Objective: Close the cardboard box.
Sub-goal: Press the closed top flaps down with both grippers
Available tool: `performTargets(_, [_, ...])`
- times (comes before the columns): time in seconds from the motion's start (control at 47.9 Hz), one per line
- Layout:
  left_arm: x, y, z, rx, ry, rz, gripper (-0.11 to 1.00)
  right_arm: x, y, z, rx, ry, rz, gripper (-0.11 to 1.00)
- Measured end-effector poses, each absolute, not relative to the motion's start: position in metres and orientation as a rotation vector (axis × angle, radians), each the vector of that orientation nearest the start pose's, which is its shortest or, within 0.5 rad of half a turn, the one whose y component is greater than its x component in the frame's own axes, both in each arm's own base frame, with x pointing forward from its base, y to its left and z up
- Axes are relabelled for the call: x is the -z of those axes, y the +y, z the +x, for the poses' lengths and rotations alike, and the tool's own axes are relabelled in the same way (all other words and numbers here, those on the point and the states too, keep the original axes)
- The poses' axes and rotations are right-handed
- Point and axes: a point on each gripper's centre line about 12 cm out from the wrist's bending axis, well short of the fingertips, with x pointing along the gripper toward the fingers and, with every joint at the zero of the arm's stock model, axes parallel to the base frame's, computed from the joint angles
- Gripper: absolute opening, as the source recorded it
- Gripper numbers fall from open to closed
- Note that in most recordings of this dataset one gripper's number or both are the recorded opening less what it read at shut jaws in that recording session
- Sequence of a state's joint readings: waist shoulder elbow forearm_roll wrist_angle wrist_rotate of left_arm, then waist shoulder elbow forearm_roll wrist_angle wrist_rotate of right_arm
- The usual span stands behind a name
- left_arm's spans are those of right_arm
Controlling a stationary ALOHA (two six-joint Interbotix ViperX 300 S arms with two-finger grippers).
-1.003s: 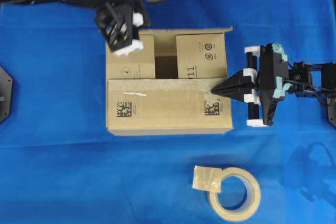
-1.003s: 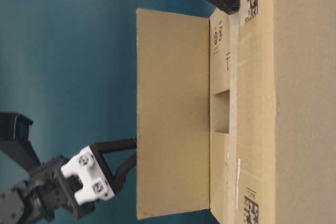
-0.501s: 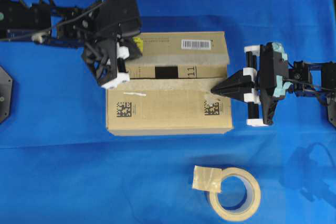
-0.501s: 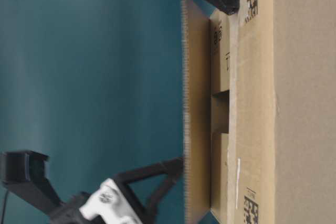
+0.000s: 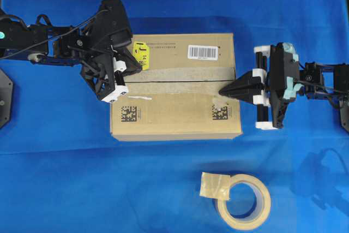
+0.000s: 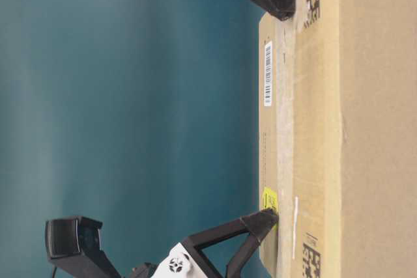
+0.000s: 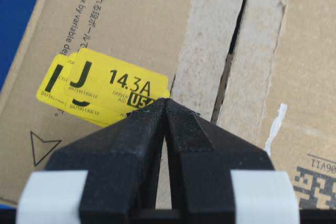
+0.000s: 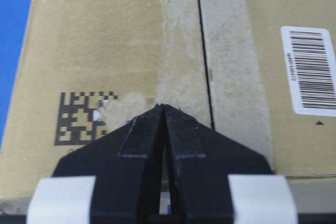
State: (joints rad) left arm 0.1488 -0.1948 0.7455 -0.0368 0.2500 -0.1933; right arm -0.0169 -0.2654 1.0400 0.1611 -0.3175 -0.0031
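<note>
Brown cardboard box (image 5: 174, 85) bears yellow sticker (image 5: 141, 54), black-and-white barcode (image 5: 203, 52).

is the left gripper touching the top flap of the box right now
Touching. In the table-level view the left gripper's closed tips press against the cardboard box's top face by the yellow sticker, no gap showing.

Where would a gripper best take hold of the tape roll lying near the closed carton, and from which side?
Grip the tape roll across its ring wall, one finger inside the hole and one outside, coming straight down from above. It lies flat with its open centre facing up. Probably choose the wall away from the loose tape end, since that stands clear.
</note>
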Motion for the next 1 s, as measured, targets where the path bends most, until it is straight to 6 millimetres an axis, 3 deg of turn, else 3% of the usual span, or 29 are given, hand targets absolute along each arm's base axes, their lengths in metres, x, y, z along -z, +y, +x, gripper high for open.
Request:
performTargets(0.48, [-0.190, 0.045, 0.334, -0.209, 0.757, -0.273, 0.00, -0.173, -0.029, 0.299, 0.161, 0.425, 0.151, 0.00])
performTargets(1.003, [-0.192, 0.041, 0.329, -0.195, 0.652, -0.264, 0.00, -0.172, -0.030, 0.299, 0.162, 0.428, 0.152, 0.00])
